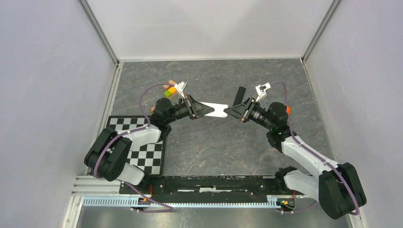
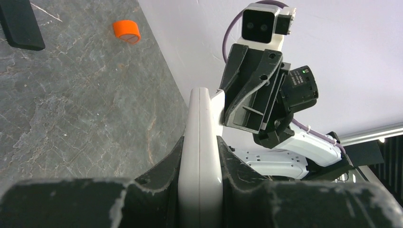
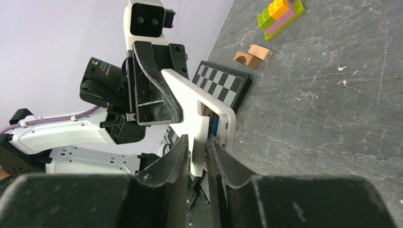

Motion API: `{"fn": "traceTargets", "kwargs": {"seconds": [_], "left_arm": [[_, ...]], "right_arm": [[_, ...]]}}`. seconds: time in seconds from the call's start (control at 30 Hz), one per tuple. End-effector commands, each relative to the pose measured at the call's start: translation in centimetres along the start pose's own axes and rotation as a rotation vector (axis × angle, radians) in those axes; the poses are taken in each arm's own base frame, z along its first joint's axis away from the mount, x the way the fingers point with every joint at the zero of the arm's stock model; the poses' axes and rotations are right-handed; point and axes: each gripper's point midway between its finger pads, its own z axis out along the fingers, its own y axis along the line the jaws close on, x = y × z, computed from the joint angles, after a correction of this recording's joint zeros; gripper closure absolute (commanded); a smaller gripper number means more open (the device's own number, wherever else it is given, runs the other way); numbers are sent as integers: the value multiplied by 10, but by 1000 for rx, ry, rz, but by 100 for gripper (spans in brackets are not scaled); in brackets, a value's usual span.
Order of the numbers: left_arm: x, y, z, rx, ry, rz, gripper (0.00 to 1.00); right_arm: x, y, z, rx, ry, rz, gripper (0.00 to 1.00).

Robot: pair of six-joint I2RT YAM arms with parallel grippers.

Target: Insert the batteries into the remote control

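Note:
The white remote control [image 1: 216, 109] hangs above the middle of the table, and my left gripper [image 1: 207, 109] is shut on its left end. In the left wrist view the remote [image 2: 199, 142] stands edge-on, pinched between both jaws. Its back compartment lies open, with a blue battery [image 3: 215, 124] inside. A thin white cover panel [image 3: 197, 128] sticks out from the remote into my right gripper [image 3: 196, 145]. Those jaws stand narrowly apart around the panel. One jaw touches it and a sliver of gap shows at the other.
An orange round cap [image 2: 126, 30] and a black bar [image 2: 19, 23] lie on the table behind the right arm. Coloured toy bricks [image 3: 280, 14] and wooden blocks [image 3: 253, 54] sit at the back left. A checkerboard [image 1: 142, 142] lies by the left arm.

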Motion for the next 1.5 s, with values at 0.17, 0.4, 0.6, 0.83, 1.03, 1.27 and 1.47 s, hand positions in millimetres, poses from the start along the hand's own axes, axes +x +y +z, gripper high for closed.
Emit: {"fn": "traceTargets", "kwargs": {"seconds": [0.17, 0.4, 0.6, 0.83, 1.03, 1.27, 1.47], "left_arm": [[-10, -53, -4, 140, -41, 78, 98], [-12, -51, -4, 133, -50, 56, 98], [-10, -51, -3, 135, -41, 48, 98], [-9, -58, -3, 174, -24, 50, 98], [-7, -67, -3, 215, -1, 90, 98], [-12, -67, 1, 224, -33, 171, 98], [-25, -87, -3, 307, -114, 219, 98]], "right_arm": [[2, -31, -5, 161, 8, -57, 69], [2, -30, -5, 153, 8, -49, 68], [-1, -26, -3, 136, -10, -50, 66], [6, -35, -2, 148, 6, -35, 58], [11, -34, 0, 120, 17, -12, 75], [25, -36, 3, 117, 56, -12, 83], [34, -30, 1, 76, 86, -9, 86]]}}
